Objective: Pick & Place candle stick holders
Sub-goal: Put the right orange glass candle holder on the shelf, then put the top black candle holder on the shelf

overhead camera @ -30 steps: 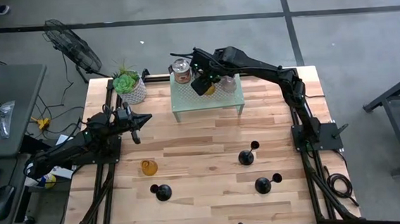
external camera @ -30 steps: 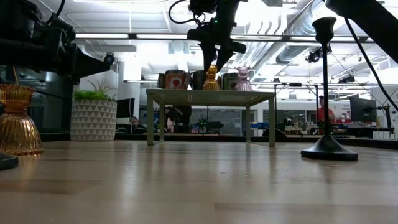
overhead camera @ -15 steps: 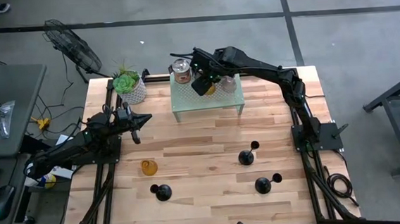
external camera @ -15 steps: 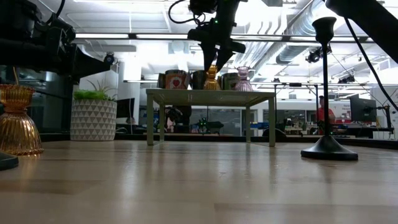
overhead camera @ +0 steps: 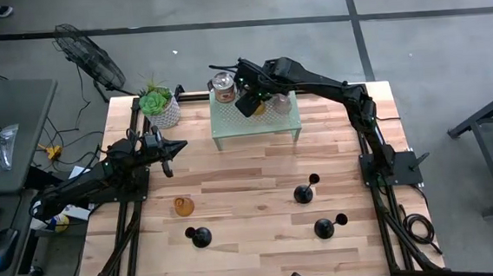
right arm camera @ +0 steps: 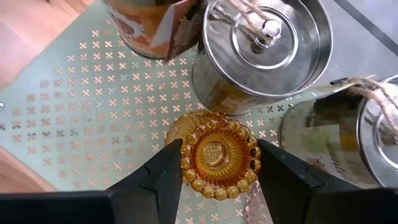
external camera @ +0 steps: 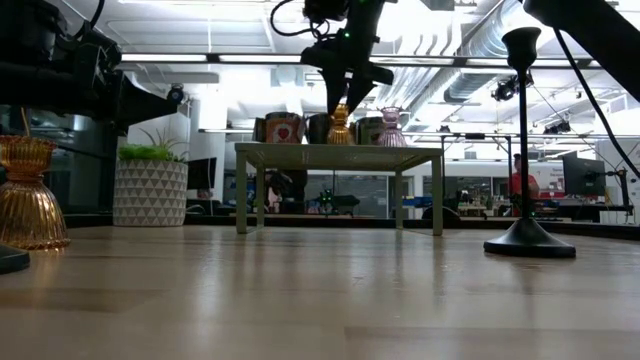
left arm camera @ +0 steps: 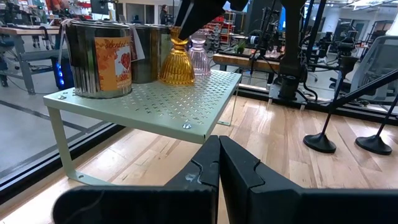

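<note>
Amber glass holder stands upright on the pale green perforated shelf at the far middle of the bench; right gripper is over it from above, one finger on each side of the scalloped rim, closed on the holder's top; holder's base on the shelf. In the low view it sits between the cans with the gripper directly over it.

Same shelf: pale pink glass holder just beside the amber one; silver can with lid touching or nearly touching the amber holder; second silver can near; can with orange label at the shelf's other end.

On the bench proper: second amber holder on the left part, well apart from the shelf; three black stemmed holders, standing upright on their bases.

White pot with green plant at the far left corner, beside the shelf.

Left gripper hovers over the left side of the bench, fingers pressed together, nothing in them.
</note>
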